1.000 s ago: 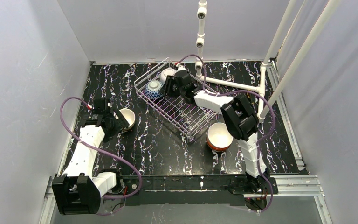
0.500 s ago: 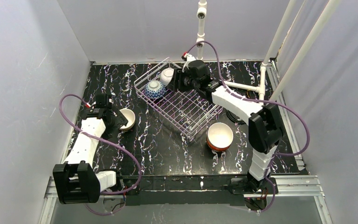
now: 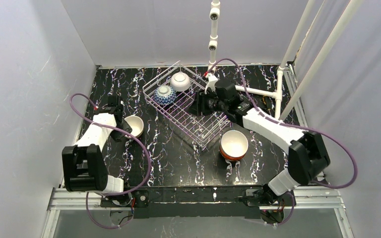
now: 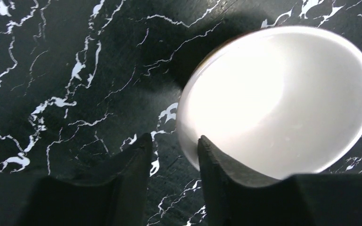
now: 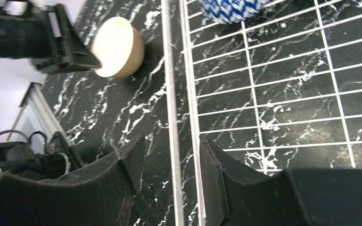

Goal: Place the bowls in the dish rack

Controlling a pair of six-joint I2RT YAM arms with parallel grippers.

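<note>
The wire dish rack stands at the table's middle and holds a blue-patterned bowl and a white bowl at its far end. A tan bowl with a white inside sits on the table left of the rack. My left gripper is open at its left side. In the left wrist view the gripper has the rim of the bowl in the gap, by the right finger. My right gripper is open and empty over the rack. In its wrist view the gripper straddles the rack's side wires. A red-orange bowl sits right of the rack.
A white pipe frame stands at the back right, just behind the right arm. Grey walls close in both sides. The right wrist view also shows the tan bowl, the left gripper and the blue-patterned bowl.
My right gripper has drawn back from the white bowl at the rack's far end toward the rack's middle, leaving the bowl in the rack. My left arm has shifted while its gripper stays at the tan bowl.
</note>
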